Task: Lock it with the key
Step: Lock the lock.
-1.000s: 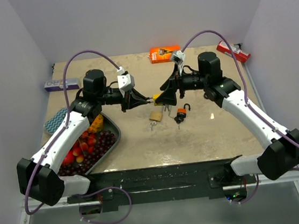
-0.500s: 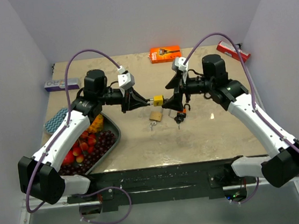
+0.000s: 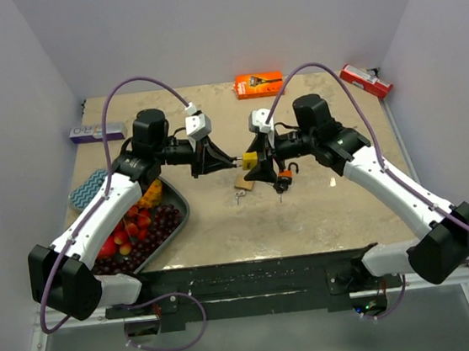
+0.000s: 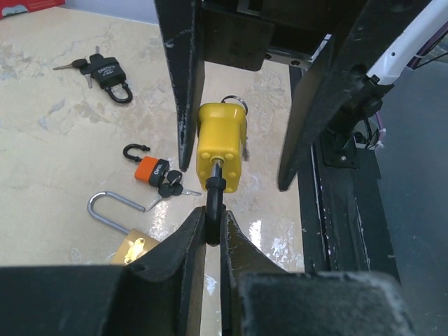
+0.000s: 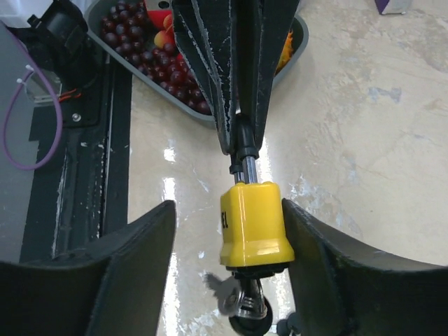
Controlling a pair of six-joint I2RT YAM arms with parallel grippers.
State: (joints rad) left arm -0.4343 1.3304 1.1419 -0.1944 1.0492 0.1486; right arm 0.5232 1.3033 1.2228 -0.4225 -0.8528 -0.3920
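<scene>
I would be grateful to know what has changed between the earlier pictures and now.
The right gripper drew back to the right, off the yellow padlock, then swung left again; its jaws now stand open either side of it. The left gripper stayed shut on the shackle, and the key remains in the padlock. The orange padlock and brass padlock lay where they were.

**Bright, even light; close parts soft**

I saw diffuse light from above, leaving only faint shadows on the table (image 3: 323, 208). Its polished top threw white glare in both wrist views. The fingers (image 5: 105, 280) of the right gripper (image 5: 227, 210) were blurred near the lens; the frame edges perhaps bowed slightly.
</scene>
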